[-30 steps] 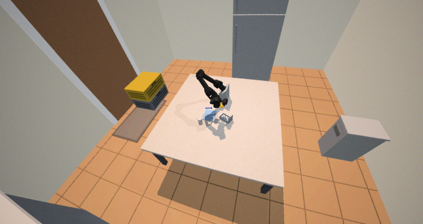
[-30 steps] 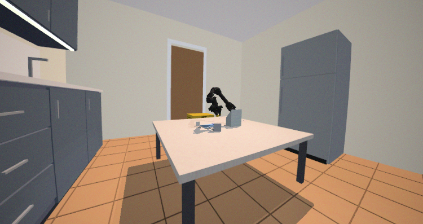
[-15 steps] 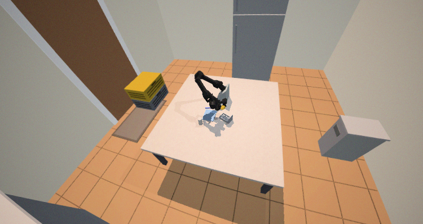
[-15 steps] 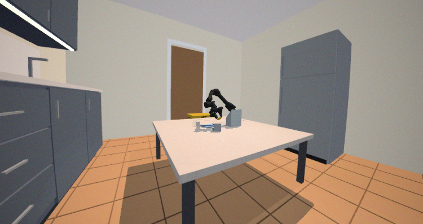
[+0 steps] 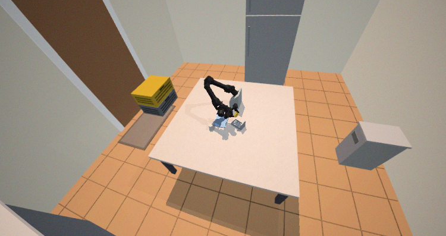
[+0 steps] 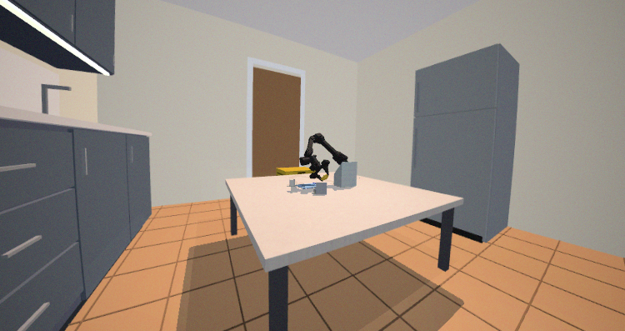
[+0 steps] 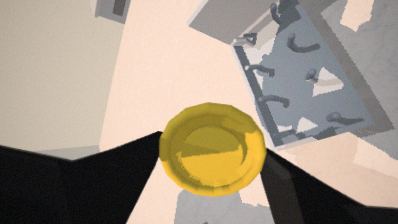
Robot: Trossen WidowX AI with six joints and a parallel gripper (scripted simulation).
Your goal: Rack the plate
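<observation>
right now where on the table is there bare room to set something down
The table shows bare top across its near half and along the fridge-side edge. It is crowded near the arm's base: the gripper, shut on the yellow plate, hangs beside the dish rack, with a blue mat and a grey block close by.
</observation>
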